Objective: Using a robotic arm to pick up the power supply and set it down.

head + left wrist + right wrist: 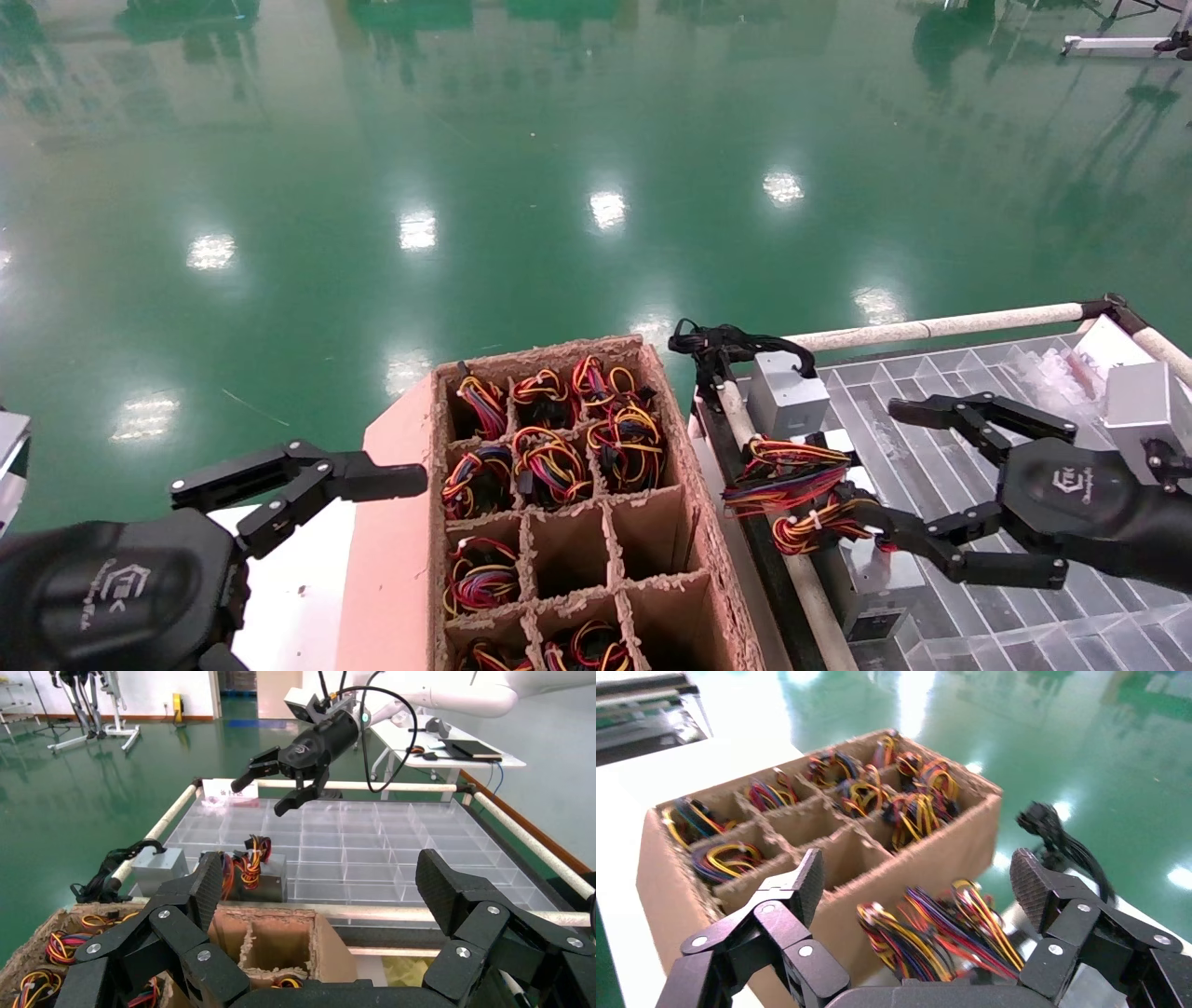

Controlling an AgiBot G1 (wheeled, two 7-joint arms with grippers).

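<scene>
The power supply (875,582), a silver-grey box, lies on the clear compartment tray (968,466) near the tray's left rail. Its bundle of red, yellow and black wires (792,485) points toward the cardboard box. My right gripper (889,466) is open well above the tray, clear of the wire bundle (940,931), gripping nothing. In the left wrist view the power supply (270,878) sits beyond the box, with the right gripper (263,794) shown farther back. My left gripper (298,483) hangs open and empty at the lower left, beside the box.
A divided cardboard box (694,466) holds several more wire-bundled units, with some cells empty. A smaller grey cube (787,391) with a black cable sits at the tray's far left corner. White rails (931,328) frame the tray. Green floor lies beyond.
</scene>
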